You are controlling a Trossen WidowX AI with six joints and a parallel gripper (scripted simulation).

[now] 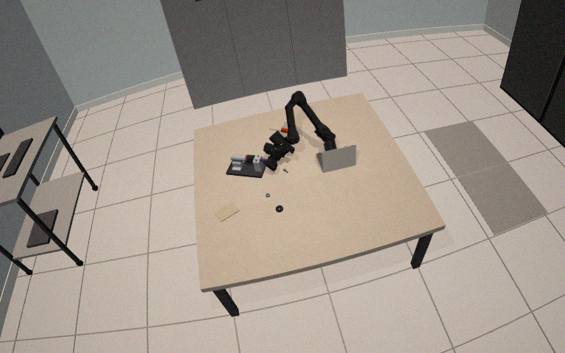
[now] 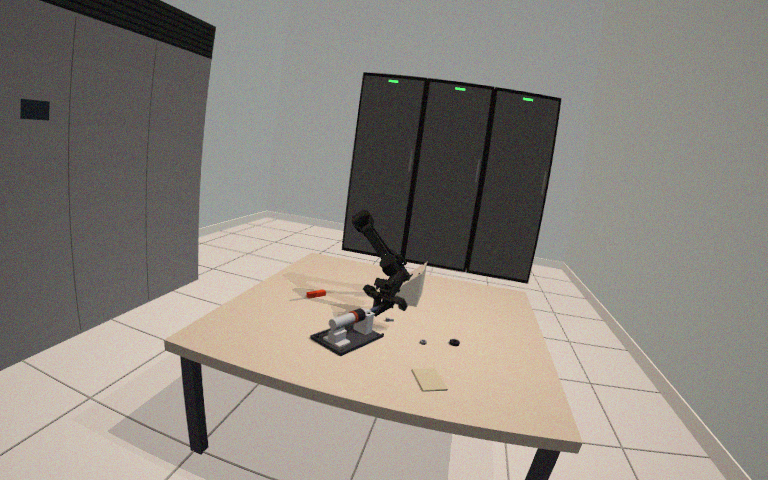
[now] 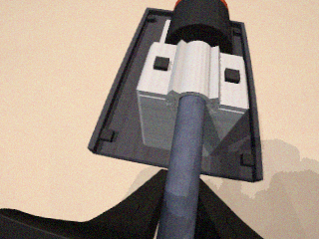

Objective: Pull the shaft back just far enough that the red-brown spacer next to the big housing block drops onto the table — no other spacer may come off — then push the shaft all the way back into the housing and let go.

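Observation:
My gripper [image 1: 266,161] [image 2: 376,311] [image 3: 177,178] is shut on the blue-grey shaft [image 3: 188,134]. The shaft runs into the grooved top of a white block [image 3: 156,80] [image 1: 257,165] [image 2: 364,325]. Beyond this block is a black cylindrical part [image 3: 199,25] [image 1: 250,158] [image 2: 361,314]. An orange-red band [image 1: 246,158] [image 2: 356,315] sits between the black part and a pale cylinder [image 1: 237,158] [image 2: 340,321]. In the wrist view only a sliver of the band shows. Individual spacers and any gap between them are too small to tell, and the shaft's far end is hidden.
The dark base tray [image 1: 254,173] [image 2: 355,346] [image 3: 125,157] carries the assembly. A small bolt-like part [image 1: 285,170] [image 2: 389,319], a small ring [image 1: 268,195] [image 2: 423,341], a black ring [image 1: 276,210] [image 2: 454,342], a red block [image 1: 284,130] [image 2: 316,293] and an upright grey panel [image 1: 339,159] [image 2: 417,288] are nearby.

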